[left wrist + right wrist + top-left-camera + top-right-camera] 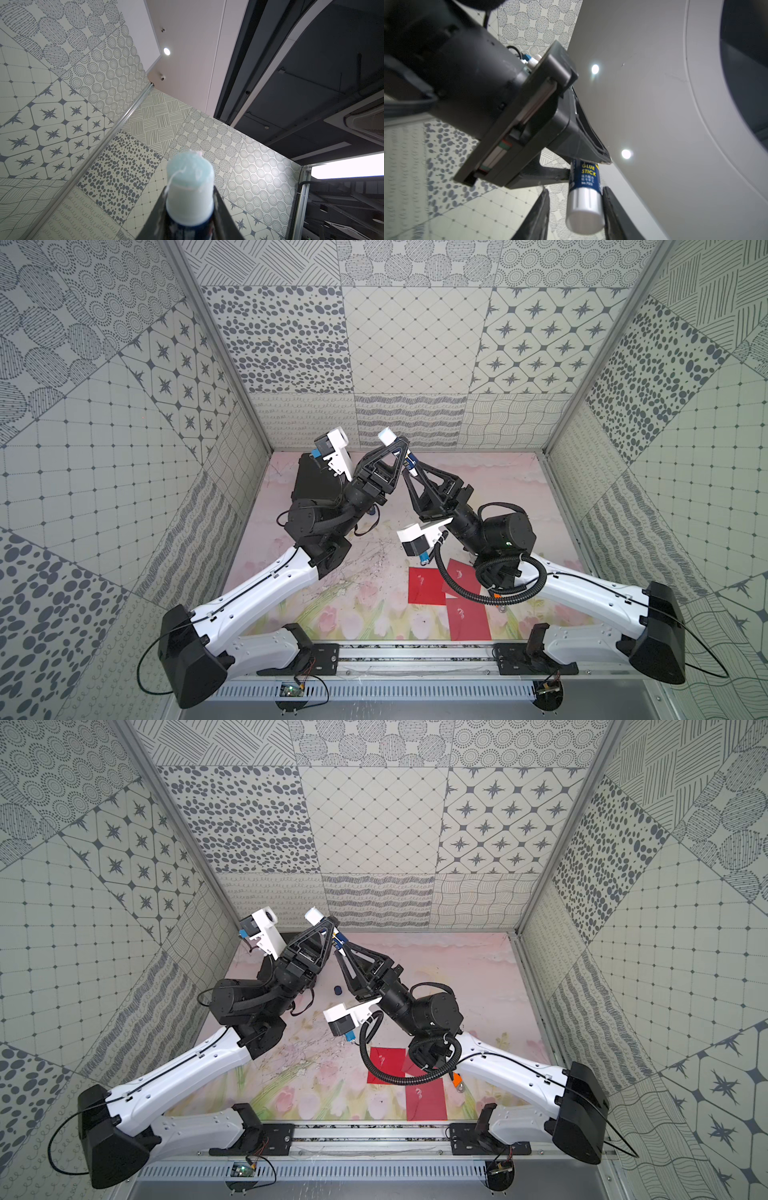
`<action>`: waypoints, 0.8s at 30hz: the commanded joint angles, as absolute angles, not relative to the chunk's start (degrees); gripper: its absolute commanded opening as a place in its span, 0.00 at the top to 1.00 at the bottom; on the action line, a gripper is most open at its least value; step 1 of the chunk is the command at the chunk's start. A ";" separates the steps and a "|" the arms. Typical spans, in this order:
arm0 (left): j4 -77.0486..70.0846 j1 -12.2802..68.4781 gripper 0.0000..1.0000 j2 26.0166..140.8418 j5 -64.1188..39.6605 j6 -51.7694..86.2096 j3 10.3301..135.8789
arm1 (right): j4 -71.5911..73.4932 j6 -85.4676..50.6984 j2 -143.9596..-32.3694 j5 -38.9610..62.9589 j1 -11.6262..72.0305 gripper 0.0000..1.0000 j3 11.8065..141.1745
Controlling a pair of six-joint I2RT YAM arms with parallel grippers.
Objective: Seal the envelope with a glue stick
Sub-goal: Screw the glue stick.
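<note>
top views: set high over the front rail [415, 657], angled down toward the back wall [411, 344]; whole cell in both, near-identical coverage. left wrist: aimed up at the ceiling [187, 72], glue stick [190, 187] close in. right wrist: also aimed upward, same glue stick close, opposite end.

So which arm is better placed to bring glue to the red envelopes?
Left, probably: the left gripper clamps the uncapped glue stick, glue exposed, while the right gripper stands open around its base.
</note>
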State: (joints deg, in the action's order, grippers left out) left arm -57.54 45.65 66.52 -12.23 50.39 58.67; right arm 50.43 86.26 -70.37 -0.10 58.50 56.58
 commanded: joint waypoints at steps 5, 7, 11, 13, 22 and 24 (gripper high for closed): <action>-52.69 45.01 0.98 66.12 -25.66 45.21 63.15 | 29.41 32.89 -58.40 -4.54 58.80 0.46 56.78; -48.00 45.00 0.99 65.29 -29.22 41.46 64.56 | 25.75 19.83 -55.43 -2.40 58.81 0.46 56.45; -37.93 44.60 0.98 63.95 -38.86 34.72 68.63 | 16.63 0.72 -49.66 -1.07 58.80 0.44 57.48; -32.85 44.56 0.98 64.03 -45.61 32.08 71.54 | 10.59 -2.58 -47.41 3.22 58.80 0.44 58.91; -32.63 44.57 0.98 64.69 -62.05 33.05 74.52 | 0.67 -9.41 -46.40 18.41 58.80 0.43 63.87; -32.65 44.56 0.98 65.01 -63.37 33.34 74.80 | -0.82 -10.04 -48.05 20.07 58.80 0.43 65.72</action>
State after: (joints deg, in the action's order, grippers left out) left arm -34.94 44.69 64.62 -48.84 36.21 73.41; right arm 2.96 -5.39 -46.13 14.96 58.54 62.98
